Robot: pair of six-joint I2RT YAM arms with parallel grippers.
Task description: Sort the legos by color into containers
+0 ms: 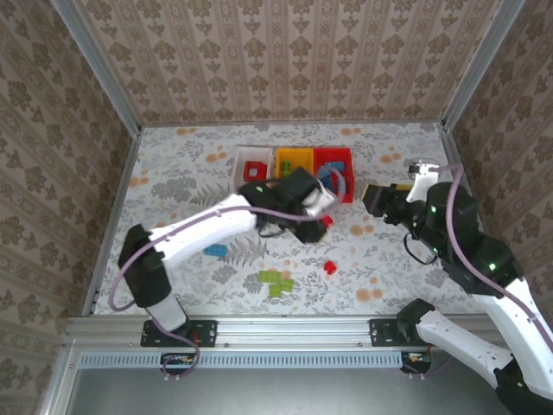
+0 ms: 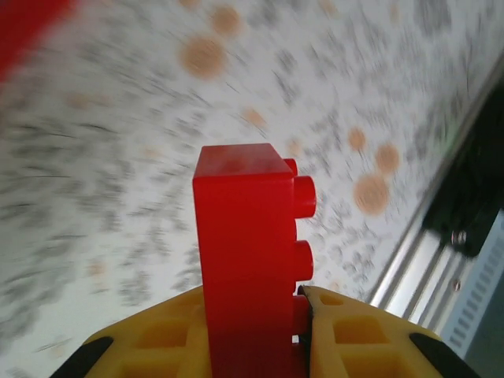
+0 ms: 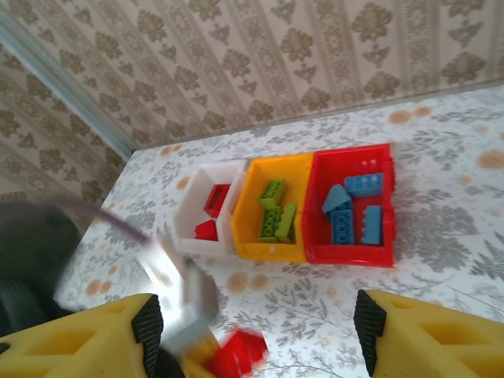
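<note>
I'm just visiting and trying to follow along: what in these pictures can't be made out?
Top view: the left arm covers part of the red bin, hiding some contents.
Left wrist view: the table is motion-blurred; the lower end of the red brick is hidden inside the left gripper.
Right wrist view: that gripper and brick are blurred smears near the bottom edge.

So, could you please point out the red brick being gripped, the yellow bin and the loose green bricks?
red brick (image 2: 244, 260), left wrist view, its smooth side face.
yellow bin (image 3: 268, 251), right wrist view, its near wall.
green bricks (image 1: 275, 282), top view, middle of the cluster.
</note>
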